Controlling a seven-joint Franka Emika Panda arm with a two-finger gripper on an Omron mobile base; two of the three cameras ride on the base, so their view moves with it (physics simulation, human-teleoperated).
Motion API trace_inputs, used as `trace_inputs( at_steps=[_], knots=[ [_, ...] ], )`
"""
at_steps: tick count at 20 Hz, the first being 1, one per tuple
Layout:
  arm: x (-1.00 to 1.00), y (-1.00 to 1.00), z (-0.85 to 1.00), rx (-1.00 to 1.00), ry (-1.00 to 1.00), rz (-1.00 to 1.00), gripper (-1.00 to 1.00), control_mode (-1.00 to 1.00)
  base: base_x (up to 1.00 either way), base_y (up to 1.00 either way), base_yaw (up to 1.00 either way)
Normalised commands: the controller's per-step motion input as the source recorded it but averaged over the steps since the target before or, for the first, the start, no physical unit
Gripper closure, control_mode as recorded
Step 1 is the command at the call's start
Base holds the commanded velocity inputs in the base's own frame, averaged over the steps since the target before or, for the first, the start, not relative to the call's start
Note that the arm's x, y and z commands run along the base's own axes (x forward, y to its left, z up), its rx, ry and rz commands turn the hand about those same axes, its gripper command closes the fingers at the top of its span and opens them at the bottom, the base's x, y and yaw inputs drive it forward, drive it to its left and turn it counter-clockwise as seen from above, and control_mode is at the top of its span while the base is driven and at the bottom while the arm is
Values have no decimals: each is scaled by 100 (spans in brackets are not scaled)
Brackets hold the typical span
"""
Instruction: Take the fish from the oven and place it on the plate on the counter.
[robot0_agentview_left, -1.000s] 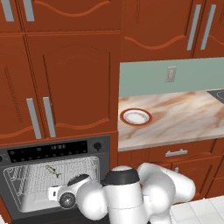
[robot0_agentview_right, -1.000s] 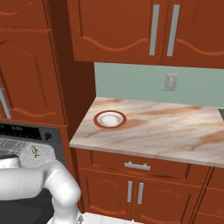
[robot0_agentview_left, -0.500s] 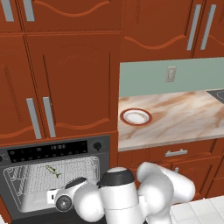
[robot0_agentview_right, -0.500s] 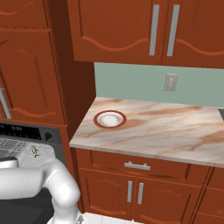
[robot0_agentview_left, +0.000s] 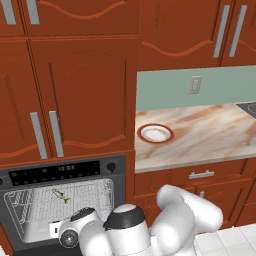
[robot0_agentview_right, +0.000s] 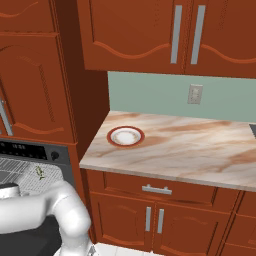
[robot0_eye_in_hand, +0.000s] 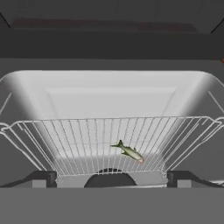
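So over on the left you've got the black built-in oven (robot0_agentview_left: 60, 172) with its control panel and a round knob, set under tall red-brown wooden cabinet doors with silver handles (robot0_agentview_left: 75, 95). The oven is open and the inside is lit up, with a silver wire rack (robot0_agentview_left: 75, 200) across it. The tiny slender greenish-yellow fish (robot0_agentview_left: 61, 196) is lying on that rack, a bit left of the middle in the left base view and tilted diagonally. From the hand view the fish (robot0_eye_in_hand: 130, 152) sits near the middle of the rack (robot0_eye_in_hand: 87, 140), slightly right of centre, head end pointing down to the right.

The white arm's two-finger gripper (robot0_eye_in_hand: 112, 177) is right in front of the oven mouth, pointed into it. Its two dark finger tips (robot0_eye_in_hand: 41, 178) sit far apart at the bottom corners of the hand view, so the jaws are spread wide with nothing between them. The fish is a little way ahead, not touched.

Moving right, there's the beige-and-brown marbled stone counter (robot0_agentview_left: 210, 135) over red-brown drawers. The small round white plate with the red-brown rim (robot0_agentview_left: 155, 134) sits at the counter's left end, close to the tall cabinet, with nothing on it. Behind it is a pale green backsplash (robot0_agentview_left: 165, 90) with a wall outlet (robot0_agentview_left: 195, 85).
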Motion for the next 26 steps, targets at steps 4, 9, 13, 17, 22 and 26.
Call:
trace_inputs(
  at_steps=[4,9,13,17,22,26],
  knots=[
    [10,17,0,0,-7,4,-100,-100,0,0,0],
    [25,6,0,0,-3,2,-100,-100,0,0,0],
    [36,0,-17,0,0,1,-100,-100,0,0,0],
    [44,0,-38,0,0,0,-100,-100,0,0,0],
    [40,1,-43,0,0,0,-100,-100,0,0,0],
    [36,6,-40,0,0,0,-100,-100,0,0,0]
  ],
)
